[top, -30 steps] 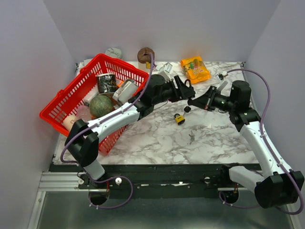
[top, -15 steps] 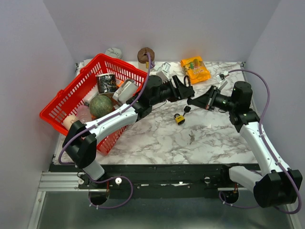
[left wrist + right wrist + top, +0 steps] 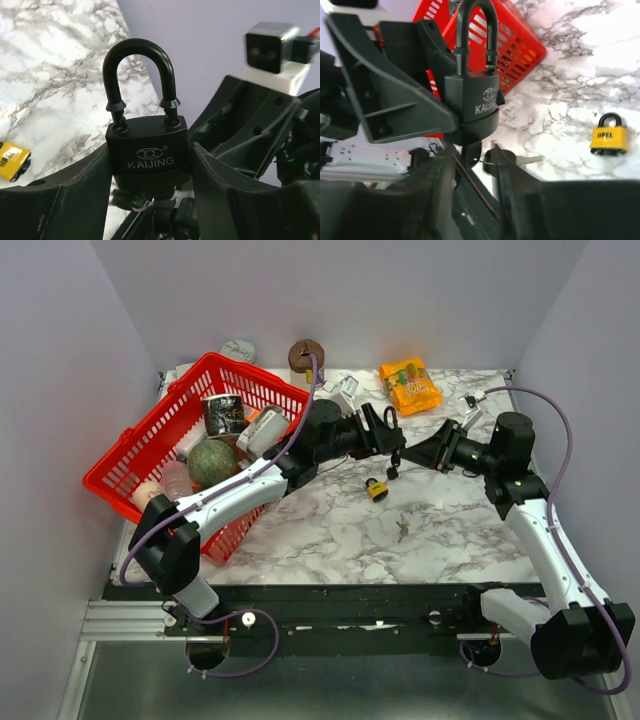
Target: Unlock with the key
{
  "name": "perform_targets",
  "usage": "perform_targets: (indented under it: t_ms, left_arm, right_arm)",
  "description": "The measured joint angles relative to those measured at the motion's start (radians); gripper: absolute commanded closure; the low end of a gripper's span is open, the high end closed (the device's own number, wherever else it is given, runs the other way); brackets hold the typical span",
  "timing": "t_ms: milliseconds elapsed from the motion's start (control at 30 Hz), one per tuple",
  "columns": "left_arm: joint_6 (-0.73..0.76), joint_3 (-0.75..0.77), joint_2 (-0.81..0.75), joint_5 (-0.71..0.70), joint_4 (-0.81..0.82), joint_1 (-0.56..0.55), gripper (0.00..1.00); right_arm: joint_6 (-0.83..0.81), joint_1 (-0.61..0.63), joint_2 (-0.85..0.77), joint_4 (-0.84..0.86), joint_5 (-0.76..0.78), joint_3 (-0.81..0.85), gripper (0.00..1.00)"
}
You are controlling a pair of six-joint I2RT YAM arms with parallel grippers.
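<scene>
My left gripper [image 3: 150,152] is shut on a black KAIJING padlock [image 3: 147,145], held in the air above the table with its shackle up. In the top view the padlock [image 3: 389,432] sits in the left gripper [image 3: 386,438] at the table's middle. A black-headed key [image 3: 471,149] stands in the bottom of the padlock [image 3: 475,102], and a second key [image 3: 522,160] dangles from it on a ring. My right gripper [image 3: 472,157] sits just below the lock, its fingers apart on either side of the key's head. Its tip [image 3: 408,454] faces the left gripper.
A small yellow padlock [image 3: 376,489] lies on the marble under the grippers, with a loose key [image 3: 402,528] nearer the front. A red basket [image 3: 120,472] full of items stands at the left. An orange snack bag [image 3: 409,385] and a brown ring [image 3: 305,354] lie at the back.
The right gripper's fingers have parted from the key and its tip has drawn slightly back to the right. The left gripper still holds the black padlock.
</scene>
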Motion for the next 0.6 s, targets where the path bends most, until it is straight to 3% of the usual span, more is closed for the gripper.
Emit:
perform_targets:
  t_ms: [33, 233, 367, 600]
  left_arm:
    - [0.000, 0.000, 0.000, 0.004, -0.018, 0.000, 1.00]
    - [0.023, -0.004, -0.002, 0.046, -0.106, 0.023, 1.00]
    - [0.061, -0.011, -0.002, 0.118, -0.117, 0.041, 1.00]
    - [0.158, -0.111, -0.077, 0.378, -0.081, 0.068, 1.00]
  right_arm:
    - [-0.009, -0.007, -0.014, -0.007, 0.001, -0.004, 0.36]
    - [-0.056, -0.045, -0.126, -0.021, -0.010, -0.027, 0.28]
    - [-0.089, -0.052, -0.125, -0.048, -0.038, 0.010, 0.09]
    - [-0.177, -0.052, 0.011, -0.102, -0.159, 0.193, 0.08]
